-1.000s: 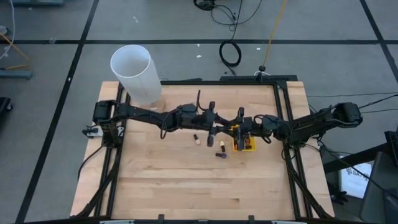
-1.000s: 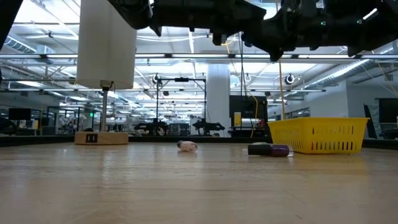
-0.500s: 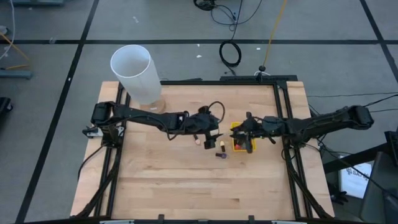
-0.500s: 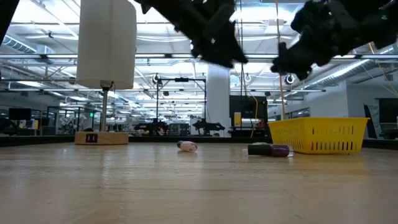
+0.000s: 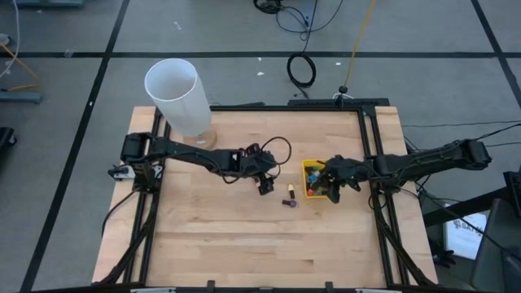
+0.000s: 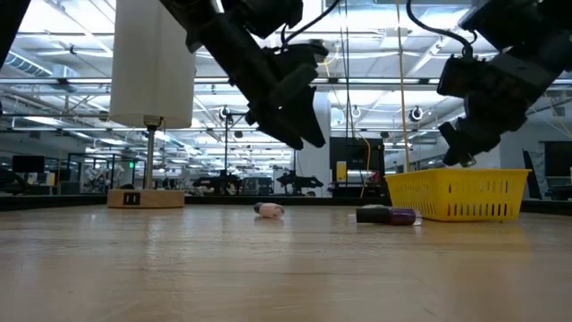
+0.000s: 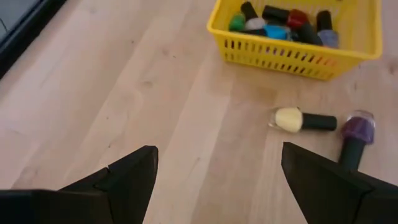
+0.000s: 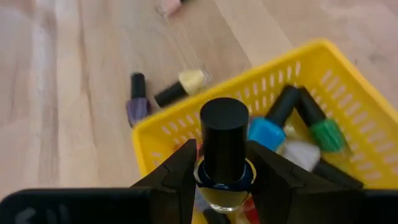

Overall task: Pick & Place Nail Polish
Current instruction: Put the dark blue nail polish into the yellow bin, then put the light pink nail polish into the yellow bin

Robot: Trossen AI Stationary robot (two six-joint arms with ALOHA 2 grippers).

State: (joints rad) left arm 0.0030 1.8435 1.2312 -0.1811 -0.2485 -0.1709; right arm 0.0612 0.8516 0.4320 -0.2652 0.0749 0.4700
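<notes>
Several nail polish bottles (image 7: pixel 280 22) lie in the yellow bin (image 5: pixel 312 167). On the table beside the bin lie a cream bottle (image 7: pixel 301 120) and a purple one (image 7: pixel 356 134); a pink one (image 6: pixel 268 210) lies farther left. My left gripper (image 7: pixel 217 180) is open, slanting down over bare wood left of the bin, also seen in the high view (image 5: pixel 265 185). My right gripper (image 8: pixel 224 168) is shut on a yellowish bottle with a black cap (image 8: pixel 224 146) above the bin. My right gripper pinches the bottle between its two fingers, just below the black cap at the top of the glass body (image 8: pixel 224 180). The fingers slant down from the table's right side. The bottle is lifted clear over the bin (image 8: pixel 311 81), cap end pointing away from the fingertips.
A tall white cylinder (image 5: pixel 175 94) stands at the table's far left corner on a small wooden base (image 6: pixel 145 198). Black frame rails (image 5: pixel 368 155) run along the table's sides. Bare wood (image 5: pixel 260 244) fills the near half.
Both grippers have tipped from about level to slanting down and have sunk. My left gripper now hangs over the pink bottle's area. My right gripper has drawn back toward the table's right edge with its bottle and stands over the bin. The loose bottles have kept still.
</notes>
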